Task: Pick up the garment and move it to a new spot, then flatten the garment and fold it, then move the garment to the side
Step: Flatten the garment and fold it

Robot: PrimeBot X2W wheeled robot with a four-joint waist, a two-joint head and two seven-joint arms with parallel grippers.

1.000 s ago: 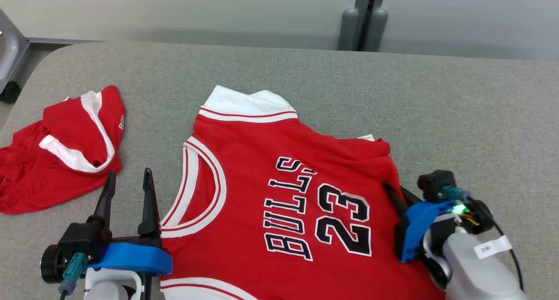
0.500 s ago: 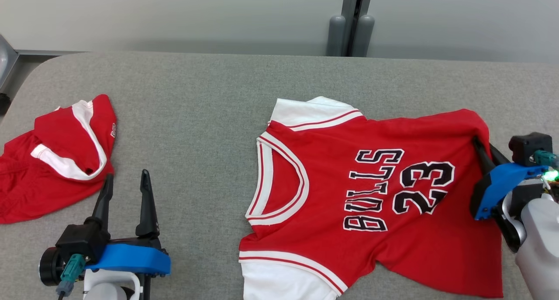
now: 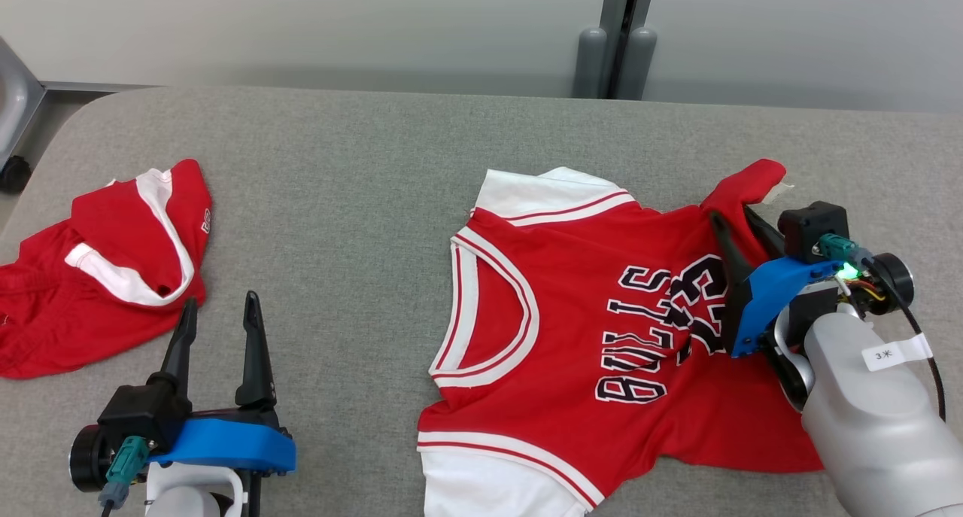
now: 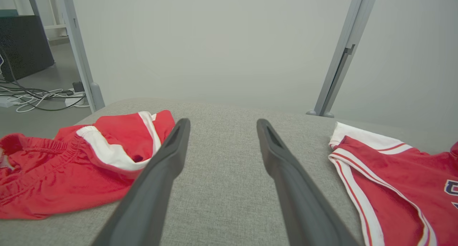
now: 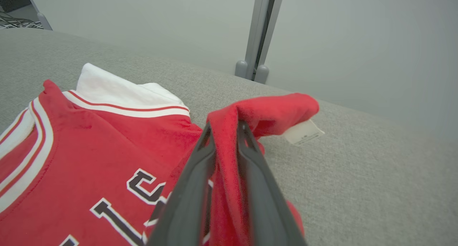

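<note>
The garment (image 3: pixel 572 336) is a red jersey with white trim and "BULLS 23" lettering, lying on the grey table (image 3: pixel 376 163) right of centre. My right gripper (image 3: pixel 731 220) is shut on its right edge, and a pinched red fold with a white tag (image 3: pixel 779 190) stands up above the table. In the right wrist view the red cloth (image 5: pixel 107 142) is squeezed between the fingers of my right gripper (image 5: pixel 225 126). My left gripper (image 3: pixel 220 300) stands open at the lower left, apart from the jersey. Its wrist view shows the left gripper (image 4: pixel 222 123) over bare table, the jersey (image 4: pixel 400 167) to its right.
A second red garment with white stripes, a pair of shorts (image 3: pixel 113 269), lies crumpled at the table's left end, also in the left wrist view (image 4: pixel 71 167). A grey post (image 3: pixel 617 50) stands behind the far table edge. Bare grey table separates the two garments.
My right gripper dragged the jersey to the right across the table, then came back inward, lifting the pinched edge and bunching cloth over the number. The left arm has not moved.
</note>
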